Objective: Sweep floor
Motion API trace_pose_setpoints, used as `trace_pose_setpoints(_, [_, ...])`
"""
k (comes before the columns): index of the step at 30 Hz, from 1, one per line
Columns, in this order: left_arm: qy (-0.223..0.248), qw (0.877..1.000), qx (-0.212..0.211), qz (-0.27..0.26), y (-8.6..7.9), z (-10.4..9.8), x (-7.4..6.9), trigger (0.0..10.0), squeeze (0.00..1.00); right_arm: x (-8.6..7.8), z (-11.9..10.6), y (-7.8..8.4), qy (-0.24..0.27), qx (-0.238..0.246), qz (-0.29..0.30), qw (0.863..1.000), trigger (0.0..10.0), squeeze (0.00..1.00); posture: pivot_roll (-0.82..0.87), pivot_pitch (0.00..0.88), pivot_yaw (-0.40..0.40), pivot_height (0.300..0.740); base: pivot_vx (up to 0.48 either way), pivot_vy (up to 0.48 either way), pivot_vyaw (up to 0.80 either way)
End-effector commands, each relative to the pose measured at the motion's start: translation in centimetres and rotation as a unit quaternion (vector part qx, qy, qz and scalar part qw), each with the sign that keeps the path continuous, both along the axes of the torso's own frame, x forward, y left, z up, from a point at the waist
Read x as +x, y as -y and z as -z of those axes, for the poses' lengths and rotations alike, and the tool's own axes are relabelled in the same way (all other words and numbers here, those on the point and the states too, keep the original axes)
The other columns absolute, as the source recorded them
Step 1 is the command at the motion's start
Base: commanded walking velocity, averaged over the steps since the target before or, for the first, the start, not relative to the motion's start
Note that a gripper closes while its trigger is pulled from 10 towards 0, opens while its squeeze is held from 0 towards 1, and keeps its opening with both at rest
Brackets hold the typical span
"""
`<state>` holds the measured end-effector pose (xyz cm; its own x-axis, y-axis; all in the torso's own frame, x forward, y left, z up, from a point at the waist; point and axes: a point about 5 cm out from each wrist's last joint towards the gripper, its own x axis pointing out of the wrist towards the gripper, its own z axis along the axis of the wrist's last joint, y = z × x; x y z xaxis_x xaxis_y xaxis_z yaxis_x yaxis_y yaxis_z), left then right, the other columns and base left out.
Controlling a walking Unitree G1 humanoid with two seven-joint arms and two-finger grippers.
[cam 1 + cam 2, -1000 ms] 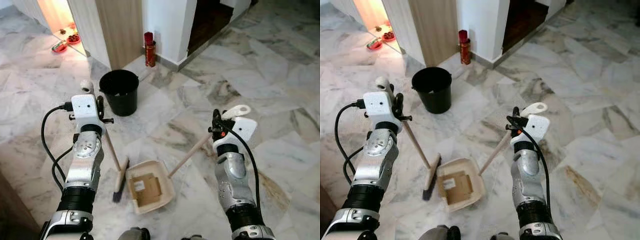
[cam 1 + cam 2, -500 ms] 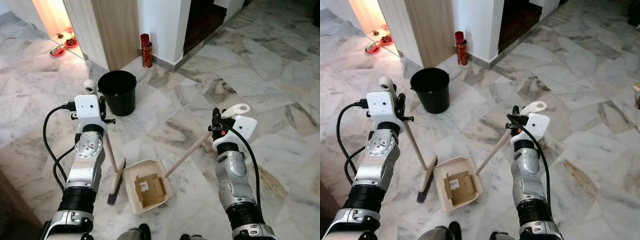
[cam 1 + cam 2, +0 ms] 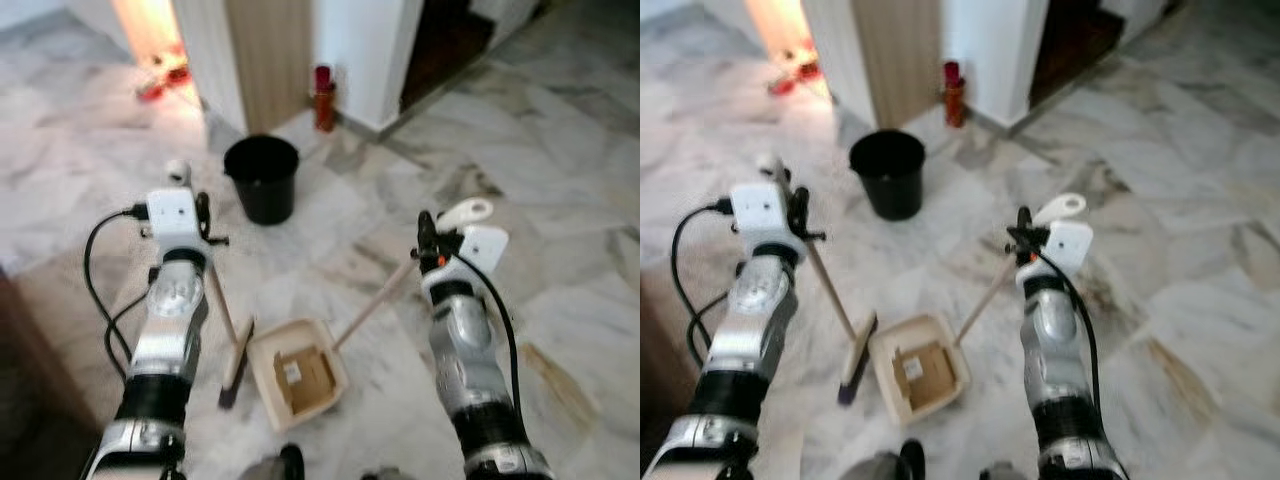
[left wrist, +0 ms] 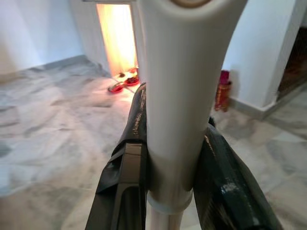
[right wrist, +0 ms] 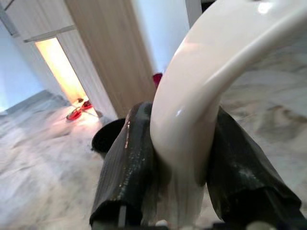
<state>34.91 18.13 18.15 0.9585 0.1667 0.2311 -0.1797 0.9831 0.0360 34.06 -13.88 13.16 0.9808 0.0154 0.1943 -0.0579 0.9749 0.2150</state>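
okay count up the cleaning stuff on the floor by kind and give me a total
Brush: 1
Dustpan: 1
Bucket: 1
Total: 3

Black bucket point(image 3: 262, 178), red canister point(image 3: 323, 86).

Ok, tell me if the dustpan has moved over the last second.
Yes. Measured against the black bucket, the dustpan has shifted slightly toward the robot's left, though the view is blurred.
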Motion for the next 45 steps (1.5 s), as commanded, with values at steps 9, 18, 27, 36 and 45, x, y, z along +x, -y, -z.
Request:
trace_pose_setpoints(9, [0.018, 1.000, 0.005, 0.004, 0.21, -0.72, -0.10, 10.0, 0.00, 0.04, -0.88, 0.08, 0.017, 0.013, -0.001, 1.000, 10.0, 0.00, 0.04, 0.152, 0.014, 0.740, 0.037, 0.000, 0.00])
trace_pose_setpoints(18, [0.016, 1.000, 0.006, 0.001, 0.22, -0.64, -0.13, 10.0, 0.00, -0.03, -0.72, 0.33, 0.011, 0.013, 0.002, 1.000, 10.0, 0.00, 0.04, 0.165, 0.010, 0.740, 0.279, 0.000, 0.00])
trace_pose_setpoints(27, [0.015, 1.000, 0.004, -0.002, 0.17, -0.58, -0.12, 10.0, 0.00, 0.03, -0.75, 0.25, 0.010, 0.012, -0.003, 1.000, 10.0, 0.00, 0.04, 0.171, 0.005, 0.740, 0.301, 0.000, 0.00])
trace_pose_setpoints(36, [0.015, 1.000, 0.004, -0.005, 0.08, -0.55, -0.12, 10.0, 0.00, 0.05, -0.76, 0.19, 0.008, 0.011, -0.007, 1.000, 10.0, 0.00, 0.04, 0.174, 0.004, 0.740, 0.303, 0.000, 0.00])
trace_pose_setpoints(45, [0.015, 1.000, 0.003, -0.008, 0.08, -0.58, -0.13, 10.0, 0.00, -0.02, -0.87, 0.05, 0.012, -0.002, -0.015, 1.000, 10.0, 0.00, 0.04, 0.177, -0.001, 0.740, 0.303, 0.000, 0.00])
